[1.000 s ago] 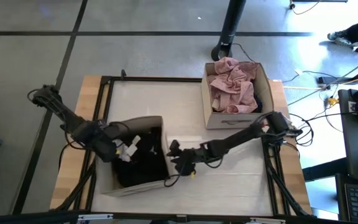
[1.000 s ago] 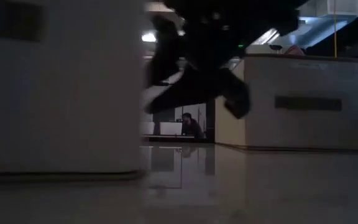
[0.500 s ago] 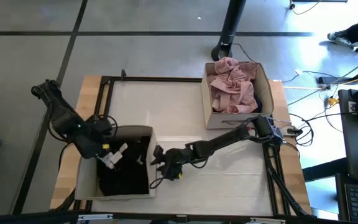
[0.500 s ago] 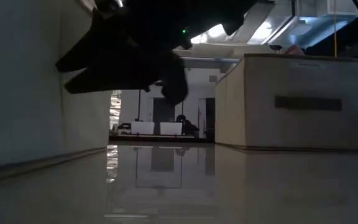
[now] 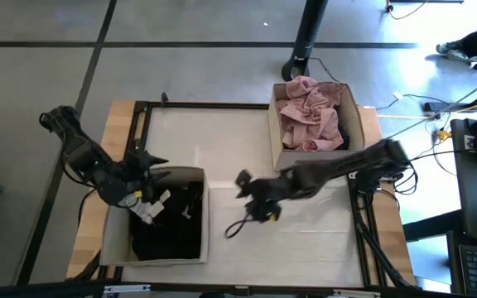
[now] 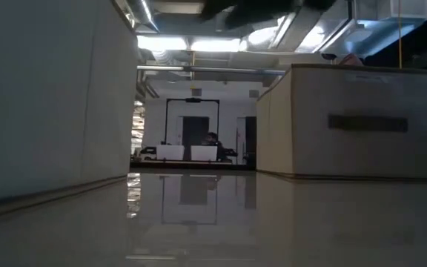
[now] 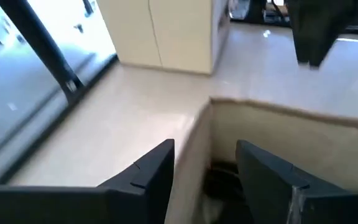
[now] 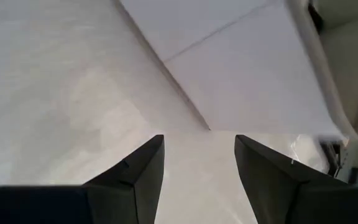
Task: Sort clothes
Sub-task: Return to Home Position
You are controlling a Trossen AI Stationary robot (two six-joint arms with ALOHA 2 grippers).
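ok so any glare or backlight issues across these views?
Low view: the glossy table top mirrors the lit room, and the left box and right box show shaded faces against the ceiling lights. High view: even light, but the black garment reads as one dark mass. Left wrist view: strong brightness beyond the table edge. Right wrist view: table top very bright, no hard shadows.

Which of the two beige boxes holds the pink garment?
The box on the right arm's side, piled with the pink garment; the other box holds mostly black fabric.

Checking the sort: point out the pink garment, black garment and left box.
pink garment [image 5: 309,116]: high view, crumpled middle.
black garment [image 5: 166,238]: high view, its middle.
left box [image 5: 152,261]: high view, its rim.
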